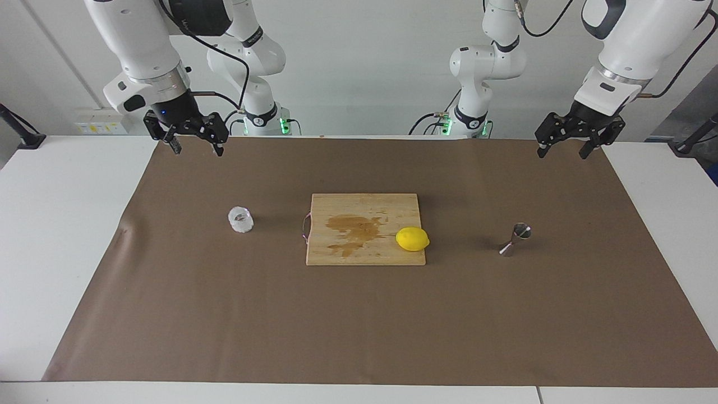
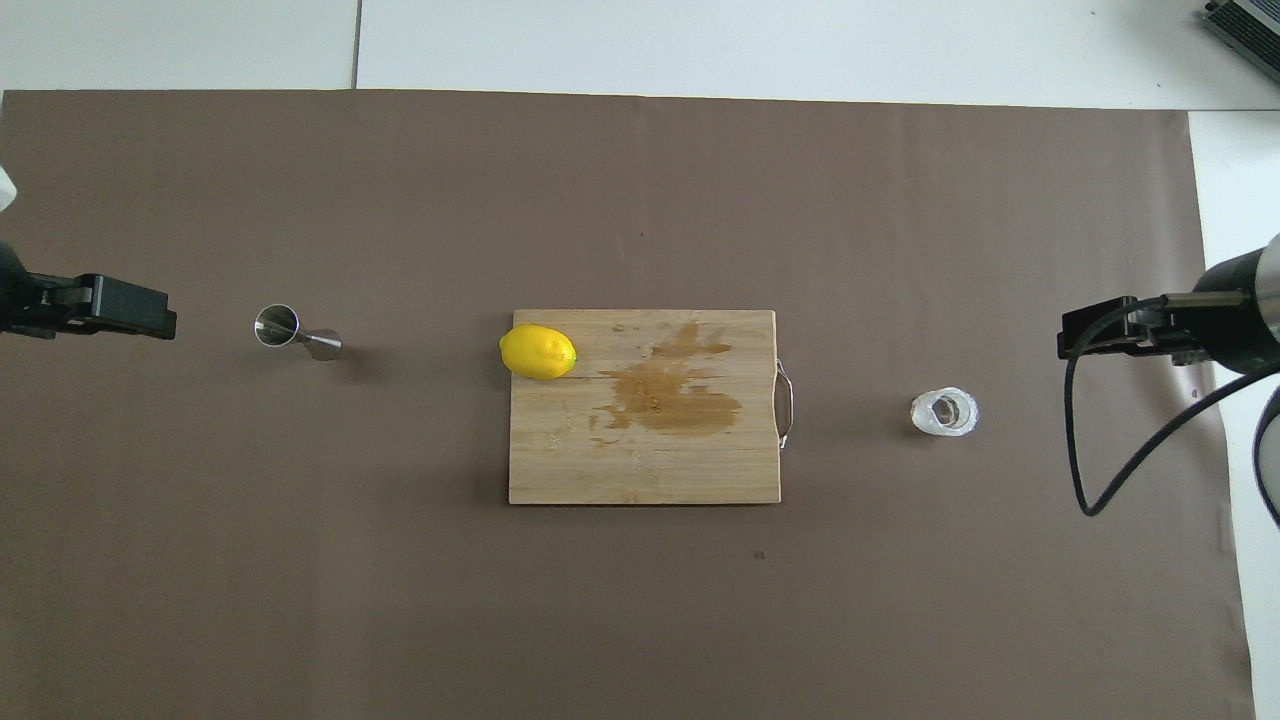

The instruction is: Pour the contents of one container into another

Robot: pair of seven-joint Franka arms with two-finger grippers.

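Right gripper hangs at upper left of the facing view, over the mat's cup side, about level with the board; fingers spread, holding nothing. Left gripper at upper right, same pose, fingers apart, holding nothing. Both arms raised, wrists angled down. Glass cup stands upright on the mat left of centre; contents can't be read. Steel jigger stands right of centre; inside not visible. Cutting board sits mid-frame between them, stained, lemon on its jigger-side edge.
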